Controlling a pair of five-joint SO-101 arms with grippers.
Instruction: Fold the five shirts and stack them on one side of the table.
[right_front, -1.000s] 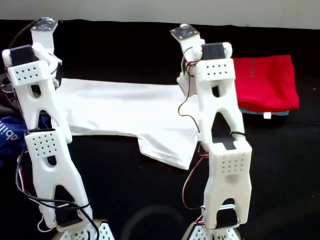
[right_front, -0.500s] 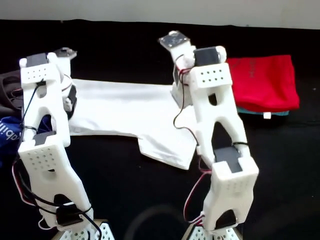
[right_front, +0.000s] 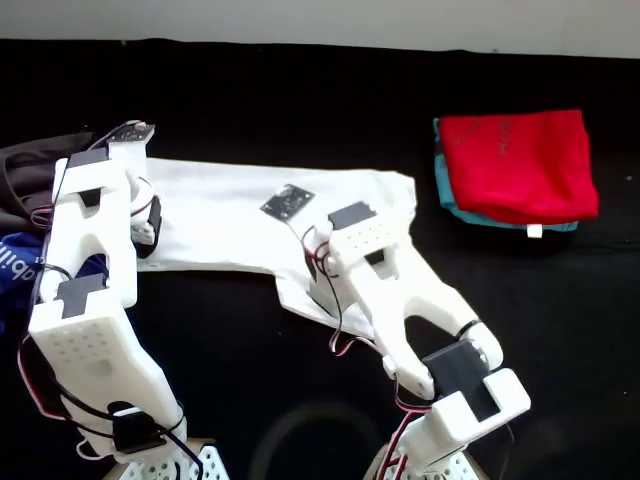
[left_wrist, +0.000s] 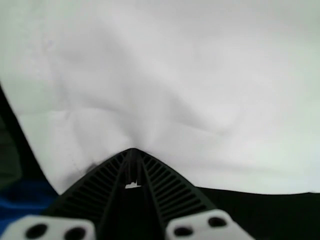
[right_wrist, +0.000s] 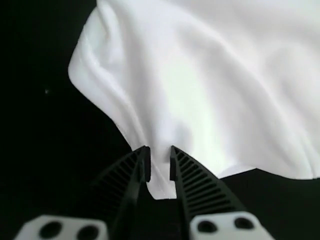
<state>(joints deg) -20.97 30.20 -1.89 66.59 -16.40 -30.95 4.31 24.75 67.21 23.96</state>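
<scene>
A white shirt (right_front: 230, 215) lies spread flat across the middle of the black table (right_front: 560, 330). At its left edge my left gripper (right_front: 148, 228) sits low. In the left wrist view that gripper (left_wrist: 132, 152) is shut on a puckered fold of the white shirt (left_wrist: 175, 75). My right gripper (right_front: 312, 272) is down on the shirt's near flap. In the right wrist view the gripper's fingers are a little apart over the white cloth (right_wrist: 210, 75), not yet closed on it, close to the hem.
A folded red shirt (right_front: 520, 165) rests on a folded teal shirt (right_front: 445, 200) at the back right. A dark shirt (right_front: 30, 170) and a blue shirt (right_front: 15, 265) are bunched at the left edge. Bare table lies in front of the white shirt.
Both arms have come down and toward the near side. The right gripper went from the shirt's far right edge to its near flap, uncovering the far right corner and the folded stack.
</scene>
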